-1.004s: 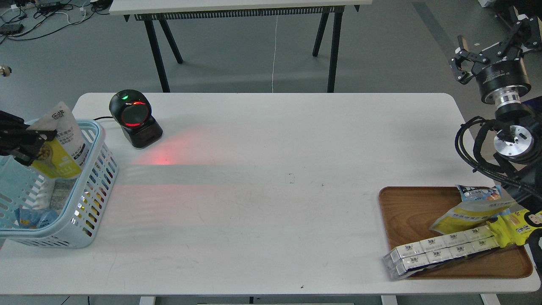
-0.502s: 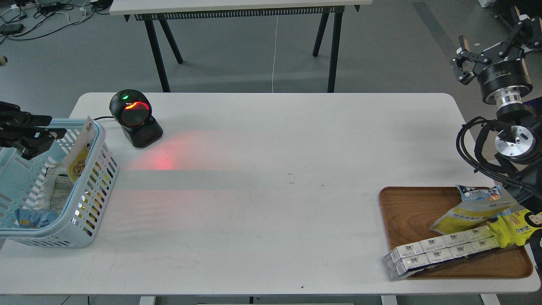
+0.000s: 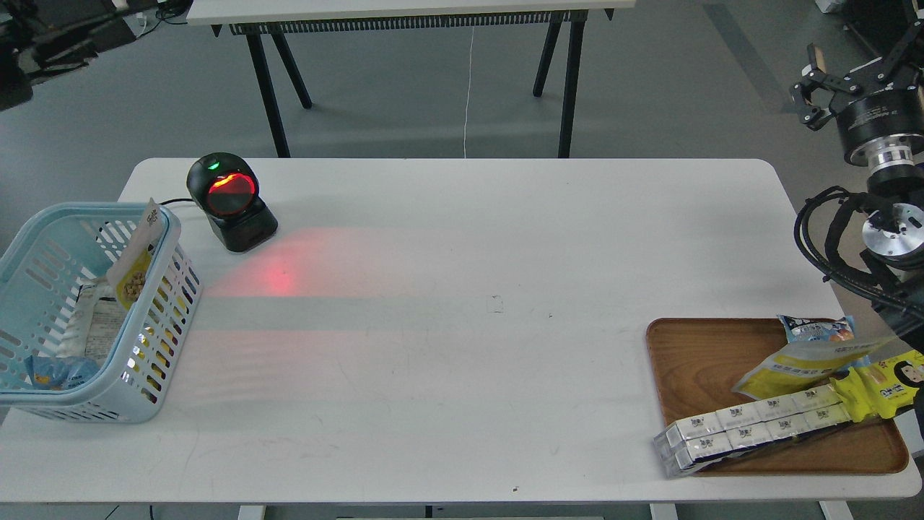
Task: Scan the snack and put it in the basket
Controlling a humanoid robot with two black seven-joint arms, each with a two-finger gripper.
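The wide white rectangular table point(image 3: 462, 361) with rounded corners fills most of the head view. At its left end stands the light blue rectangular plastic basket point(image 3: 162, 339) with rows of slotted holes in its sides, its near corner close to the table's front edge. At the right end lies a brown wooden tray point(image 3: 693, 361), and on it a long white box pack point(image 3: 751, 426) juts past the tray's left rim, touching a longer flat yellow pouch point(image 3: 801, 365) and a bright yellow wrapper point(image 3: 884, 386) (they overlap in one heap). A small blue-and-white packet point(image 3: 816, 330) sits at the tray's far side.

The right arm comes in at the upper right edge, well apart from the tray and off the table's right side; its right gripper point(image 3: 830, 90) is partly cut off by the frame, and I cannot tell how far its jaws stand apart; nothing shows in its hold. The left gripper point(image 3: 43, 43) is a dark blurred shape in the upper left corner, well apart from the basket, its jaw state not readable.

A black dome-shaped barcode scanner point(image 3: 231, 202) with a glowing red window stands just right of the basket, casting a red glow on the tabletop.

The small yellow and white stand-up snack pouch point(image 3: 133, 263) picturing tan nuts rests inside the basket, leaning tilted against its right wall, its top above the rim, free of both grippers.
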